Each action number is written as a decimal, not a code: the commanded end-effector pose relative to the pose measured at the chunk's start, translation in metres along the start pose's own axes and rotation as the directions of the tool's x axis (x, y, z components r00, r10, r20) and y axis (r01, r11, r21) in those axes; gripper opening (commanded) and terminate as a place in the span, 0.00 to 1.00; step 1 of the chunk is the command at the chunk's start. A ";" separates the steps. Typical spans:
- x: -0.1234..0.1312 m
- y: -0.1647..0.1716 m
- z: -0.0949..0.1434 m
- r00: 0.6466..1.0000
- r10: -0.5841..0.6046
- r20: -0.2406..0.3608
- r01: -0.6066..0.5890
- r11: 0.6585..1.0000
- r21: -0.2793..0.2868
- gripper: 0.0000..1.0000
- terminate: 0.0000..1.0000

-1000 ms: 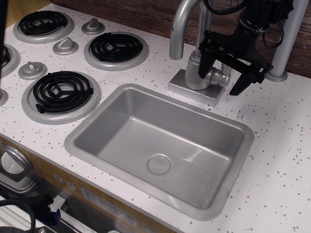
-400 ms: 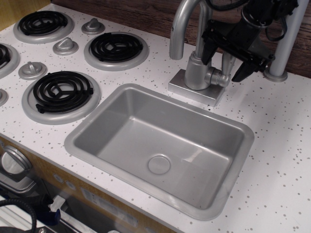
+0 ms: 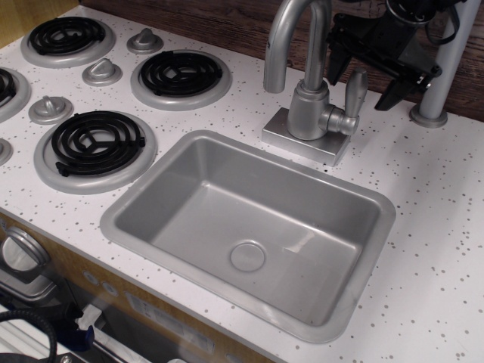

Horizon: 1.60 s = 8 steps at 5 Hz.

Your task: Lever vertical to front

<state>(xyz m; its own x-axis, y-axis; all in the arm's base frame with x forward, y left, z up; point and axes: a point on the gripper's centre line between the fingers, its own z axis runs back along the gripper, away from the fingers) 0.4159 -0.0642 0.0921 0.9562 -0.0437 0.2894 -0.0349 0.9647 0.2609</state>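
Observation:
The lever (image 3: 354, 94) is a small matte-silver paddle on a short stub at the right side of the faucet body (image 3: 305, 112). It stands upright, tilted slightly right. My black gripper (image 3: 364, 85) hangs just above and behind the lever, at the top right of the view. It is open and empty. One finger (image 3: 337, 60) is to the left of the paddle's tip and the other finger (image 3: 396, 92) is to the right. Neither finger touches the lever. The curved spout (image 3: 281, 38) rises to the left.
A grey sink basin (image 3: 189, 151) lies in front of the faucet on the speckled white counter (image 3: 431, 227). Black coil burners (image 3: 97, 141) and round silver knobs (image 3: 101, 72) fill the left. A silver post (image 3: 442, 76) stands right of the gripper. A dark wooden wall runs behind.
My gripper has risen and moved back to the right, off the faucet's stub. The lever, hidden between the fingers before, now shows upright.

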 end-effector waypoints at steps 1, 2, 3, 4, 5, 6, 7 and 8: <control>0.024 0.008 0.009 1.000 -0.017 0.024 0.018 0.999 -0.037 1.00 0.00; 0.026 0.005 0.004 1.000 -0.026 0.006 0.026 0.999 -0.047 0.00 0.00; 0.020 0.002 0.005 1.000 -0.004 -0.003 0.004 0.999 -0.045 0.00 0.00; 0.006 -0.001 0.007 0.999 0.031 -0.025 -0.033 0.998 -0.047 0.00 0.00; -0.009 -0.003 0.012 0.997 0.052 -0.062 -0.055 0.998 -0.039 0.00 0.00; -0.018 -0.003 0.013 0.993 0.062 -0.101 -0.067 0.997 -0.048 0.00 0.00; -0.026 -0.005 -0.004 0.989 0.058 -0.138 -0.074 0.991 -0.107 0.00 0.00; -0.035 -0.010 -0.022 0.982 0.065 -0.175 -0.095 0.981 -0.169 0.00 0.00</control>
<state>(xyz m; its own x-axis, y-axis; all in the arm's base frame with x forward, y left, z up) 0.3847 -0.0621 0.0442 0.9914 0.0777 0.1058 -0.0858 0.9936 0.0741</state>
